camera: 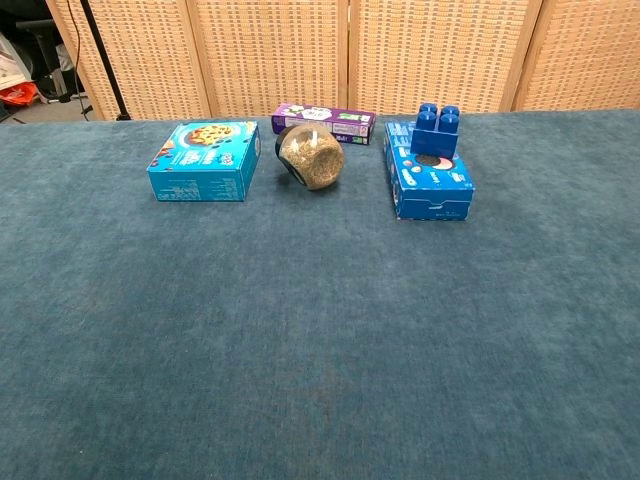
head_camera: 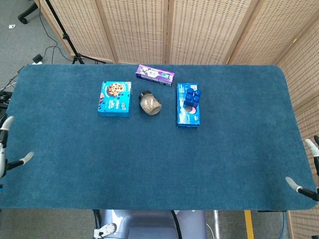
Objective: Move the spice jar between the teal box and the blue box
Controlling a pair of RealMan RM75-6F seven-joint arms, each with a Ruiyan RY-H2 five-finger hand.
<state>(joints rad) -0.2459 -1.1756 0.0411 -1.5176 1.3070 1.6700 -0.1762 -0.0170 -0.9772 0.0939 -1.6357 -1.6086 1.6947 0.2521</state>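
Head view: blue-carpeted table (head_camera: 149, 164), wicker screens behind.
Spice jar: round glass spice jar (head_camera: 150, 102) with dark lid, lying on its side, sits between the teal cookie box (head_camera: 115, 98) on its left and the blue cardboard box (head_camera: 187, 105) on its right; close to the teal box, a wider gap to the blue one. Nothing touches it.
Chest view jar: jar (camera: 310, 156) tipped over, brown contents visible, lid end pointing far-left.
Blue box load: dark blue toy brick (camera: 437, 131) stacked on the far end of the blue box (camera: 430, 186).
Purple box: flat purple carton (head_camera: 155, 74) lies just beyond the jar, at the far side.
Left hand: left hand (head_camera: 6, 149) only fingertips show at the left frame edge, spread apart, holding nothing, well apart from the boxes.
Right hand: right hand (head_camera: 306, 172) only fingertips at the near-right edge, apart from each other, nothing in them.
Chest view hands: neither shows.
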